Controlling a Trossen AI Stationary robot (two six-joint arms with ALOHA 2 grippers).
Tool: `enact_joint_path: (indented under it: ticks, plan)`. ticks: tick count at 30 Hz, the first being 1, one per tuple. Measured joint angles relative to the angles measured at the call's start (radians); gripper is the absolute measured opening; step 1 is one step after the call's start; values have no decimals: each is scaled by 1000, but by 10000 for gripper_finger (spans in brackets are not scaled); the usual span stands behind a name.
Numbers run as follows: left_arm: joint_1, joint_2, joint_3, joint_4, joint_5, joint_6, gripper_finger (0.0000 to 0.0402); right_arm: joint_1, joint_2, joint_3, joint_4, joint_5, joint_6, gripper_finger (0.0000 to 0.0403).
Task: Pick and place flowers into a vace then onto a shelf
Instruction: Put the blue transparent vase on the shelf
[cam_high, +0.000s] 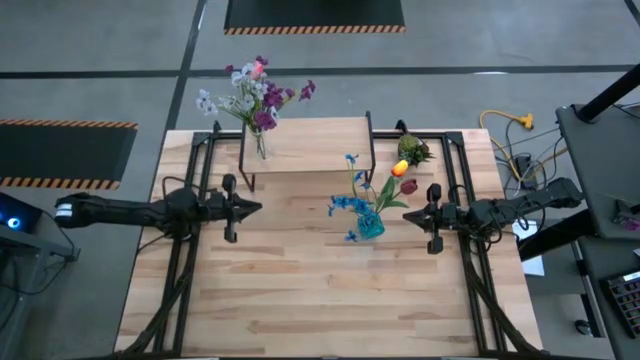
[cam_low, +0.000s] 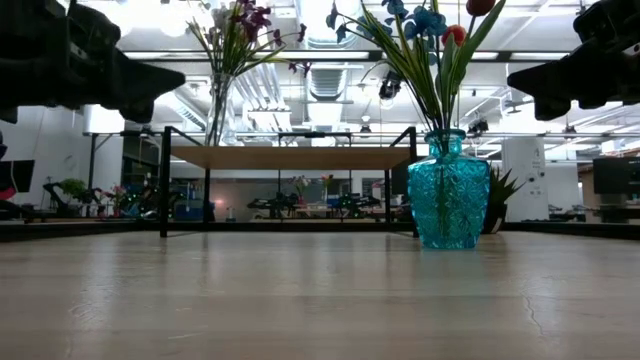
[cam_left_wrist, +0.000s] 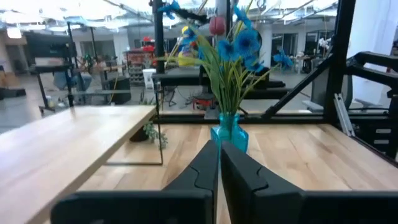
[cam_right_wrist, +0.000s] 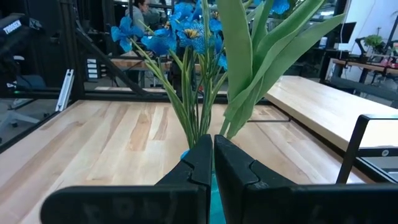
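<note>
Two bunches of flowers (cam_high: 372, 196) upright, stems vertical, blue ones in teal vase (cam_high: 370, 225) at table centre, purple bunch (cam_high: 255, 92) on shelf (cam_high: 310, 145) at eleven o'clock, left gripper (cam_high: 252, 208) and right gripper (cam_high: 410, 215) clenched, empty.

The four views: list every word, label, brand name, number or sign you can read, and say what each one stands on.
None can be read.
Right wrist view: a white marking on dark equipment in the room behind, too blurred to read.
Left wrist view: a white sheet or sign beyond the table, too small to read.
The turquoise vase, the clear vase, the shelf and the table carry no lettering.
</note>
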Motion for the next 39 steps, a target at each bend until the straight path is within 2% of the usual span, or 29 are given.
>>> enact_joint_path:
  ticks: [10, 13, 16, 20, 24, 28, 33, 39]
  plan:
    - [0, -219, -1, -215, -6, -7, 0, 2, 0, 0, -2, -3, 26, 10]
    - [0, -262, -1, -273, -6, -19, 0, 2, 0, 0, -8, -4, 47, 24]
    - [0, -297, 0, -305, -6, -25, 0, 2, 3, 0, -10, -42, 58, 57]
    - [0, -315, -1, -312, -6, -25, 0, 2, 35, 0, -10, -115, 91, 120]
    - [0, -314, -1, -312, -6, -27, 0, 2, 108, 0, 3, -123, 118, 192]
    - [0, -314, -1, -313, -6, -49, 0, 2, 207, 0, 108, -122, 119, 255]
    - [0, -314, -1, -319, -6, -49, 0, 2, 324, 1, 178, -76, 133, 310]
    - [0, -308, -1, -328, -6, -49, 0, 1, 435, 0, 249, 32, 151, 347]
